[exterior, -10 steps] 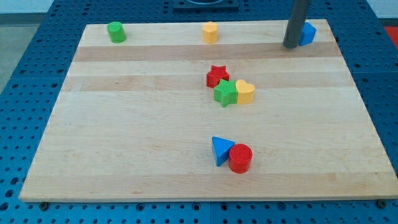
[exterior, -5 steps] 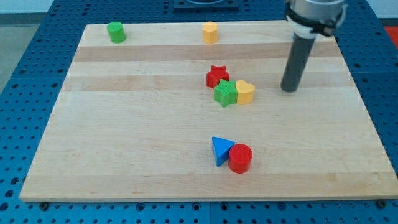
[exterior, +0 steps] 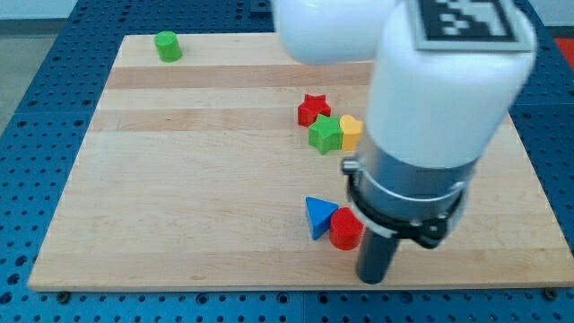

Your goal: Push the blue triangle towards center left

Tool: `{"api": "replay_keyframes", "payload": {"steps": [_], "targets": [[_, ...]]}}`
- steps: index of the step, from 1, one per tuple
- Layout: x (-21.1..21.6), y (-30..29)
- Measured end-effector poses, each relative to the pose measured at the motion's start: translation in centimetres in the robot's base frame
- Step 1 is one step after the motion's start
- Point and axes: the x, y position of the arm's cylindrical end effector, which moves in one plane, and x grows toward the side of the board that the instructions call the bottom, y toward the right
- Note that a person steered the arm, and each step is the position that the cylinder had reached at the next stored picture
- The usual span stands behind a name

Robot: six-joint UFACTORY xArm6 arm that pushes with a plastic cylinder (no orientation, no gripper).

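Light, stiff blue triangle (exterior: 317, 215) should slide easily; my tip (exterior: 373, 279), no pincer, sits lower right beside red cylinder (exterior: 345, 228).

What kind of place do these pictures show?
Probably a robotics lab bench: a wooden board lies on a blue perforated table, with small coloured blocks like the blue triangle, and my tip near it.

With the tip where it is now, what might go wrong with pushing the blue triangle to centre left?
1. My tip sits at the view's lower right of the red cylinder, which touches the blue triangle. A leftward push would probably hit the cylinder first, dragging it along or deflecting the triangle.
2. The arm hides part of the yellow block beside the green star, so contact there could go unseen.
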Motion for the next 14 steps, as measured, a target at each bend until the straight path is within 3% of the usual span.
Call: {"api": "replay_keyframes", "payload": {"steps": [5,12,14], "targets": [[-5.3,-6.0],[-16.5,-5.7],[-17.5,-7.7]]}}
